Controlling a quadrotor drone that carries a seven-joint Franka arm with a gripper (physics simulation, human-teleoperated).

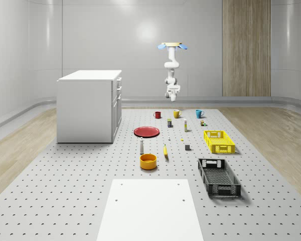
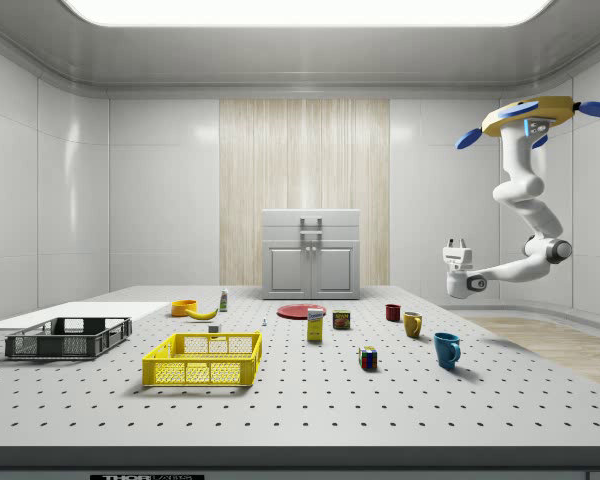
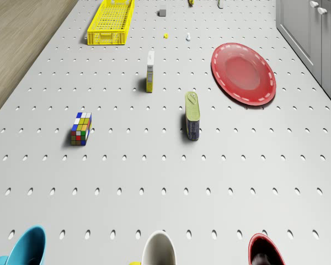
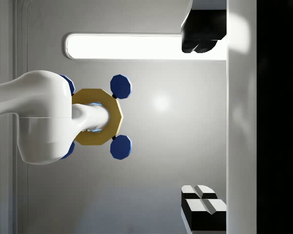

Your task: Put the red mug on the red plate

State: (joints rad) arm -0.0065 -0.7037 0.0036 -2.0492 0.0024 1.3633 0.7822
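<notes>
The red mug stands upright on the perforated table, in a row with a yellow mug and a blue mug; its rim shows in the drone view. The red plate lies flat a little nearer the table's middle, close to the cabinet, with nothing on it. The drone hovers high over the table's far end, behind the mugs. My gripper hangs well above the mugs, turned upward toward the drone, open and holding nothing.
Near the red mug stand a yellow mug and a blue mug. A tin, a small box and a Rubik's cube lie between mugs and plate. A white cabinet, yellow crate, black crate and orange bowl are farther off.
</notes>
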